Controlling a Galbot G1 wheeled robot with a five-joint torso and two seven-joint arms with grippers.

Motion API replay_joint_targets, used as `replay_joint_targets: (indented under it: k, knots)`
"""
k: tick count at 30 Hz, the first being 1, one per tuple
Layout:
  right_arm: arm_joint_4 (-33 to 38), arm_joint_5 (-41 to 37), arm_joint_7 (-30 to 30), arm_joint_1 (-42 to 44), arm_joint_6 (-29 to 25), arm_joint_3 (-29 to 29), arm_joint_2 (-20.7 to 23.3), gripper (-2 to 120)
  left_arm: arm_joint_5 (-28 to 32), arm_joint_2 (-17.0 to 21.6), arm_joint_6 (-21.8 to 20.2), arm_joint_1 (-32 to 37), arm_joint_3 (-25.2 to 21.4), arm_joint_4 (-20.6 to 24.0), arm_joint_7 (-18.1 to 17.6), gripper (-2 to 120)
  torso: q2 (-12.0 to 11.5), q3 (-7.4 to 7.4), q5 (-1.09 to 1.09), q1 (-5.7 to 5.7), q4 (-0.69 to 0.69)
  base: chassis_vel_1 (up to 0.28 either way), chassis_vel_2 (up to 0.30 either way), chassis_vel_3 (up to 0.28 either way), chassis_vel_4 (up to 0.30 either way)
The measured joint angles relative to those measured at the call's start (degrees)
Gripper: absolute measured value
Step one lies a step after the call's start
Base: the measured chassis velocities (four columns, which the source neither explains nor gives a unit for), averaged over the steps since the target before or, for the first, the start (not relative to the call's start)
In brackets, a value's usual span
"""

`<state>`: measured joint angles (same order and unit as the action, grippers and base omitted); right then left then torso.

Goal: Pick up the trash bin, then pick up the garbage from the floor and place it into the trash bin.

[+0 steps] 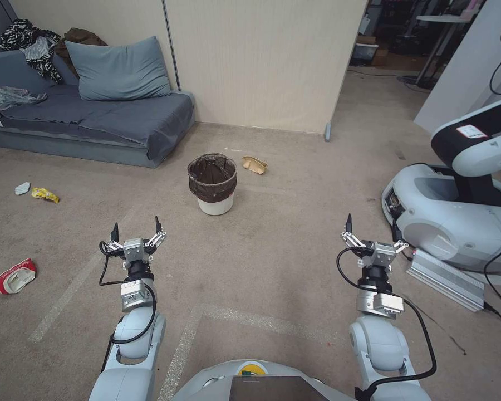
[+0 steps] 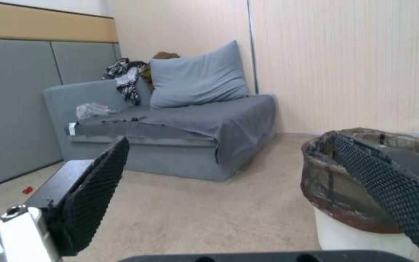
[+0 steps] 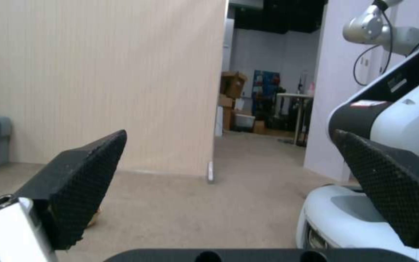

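Standing upright on the carpet, trash bin (image 1: 212,184) well ahead between left gripper (image 1: 136,229) and right gripper (image 1: 373,229), jaws apart.

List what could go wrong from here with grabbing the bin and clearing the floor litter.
1. The trash bin stands ahead, beyond both open hands, left hand and right hand; its loose liner could slip when grasped.
2. Another robot's base and a metal box sit close by the right arm; turning could hit them.
3. The red cup and yellow wrapper lie far left.
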<state>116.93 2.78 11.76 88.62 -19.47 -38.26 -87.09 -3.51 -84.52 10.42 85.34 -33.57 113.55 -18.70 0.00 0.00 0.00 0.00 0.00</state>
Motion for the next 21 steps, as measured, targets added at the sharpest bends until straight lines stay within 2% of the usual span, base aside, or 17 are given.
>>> replay_joint_targets:
  k: [10,21]
  knots:
    - [-0.9,0.0,-0.1,-0.5,-0.1,0.0,0.2,100,-0.5,-0.4,0.1,-0.1,0.1,-0.2,0.1,100,0.0,0.0,0.0,0.0,0.0,-0.052,0.067,0.066,-0.074]
    - [-1.3,0.0,-0.1,-0.9,-0.2,0.1,0.2,100,-0.6,-0.5,0.1,-0.2,0.1,-0.2,0.1,100,0.0,0.01,-0.01,0.01,-0.01,-0.227,0.225,0.233,-0.233]
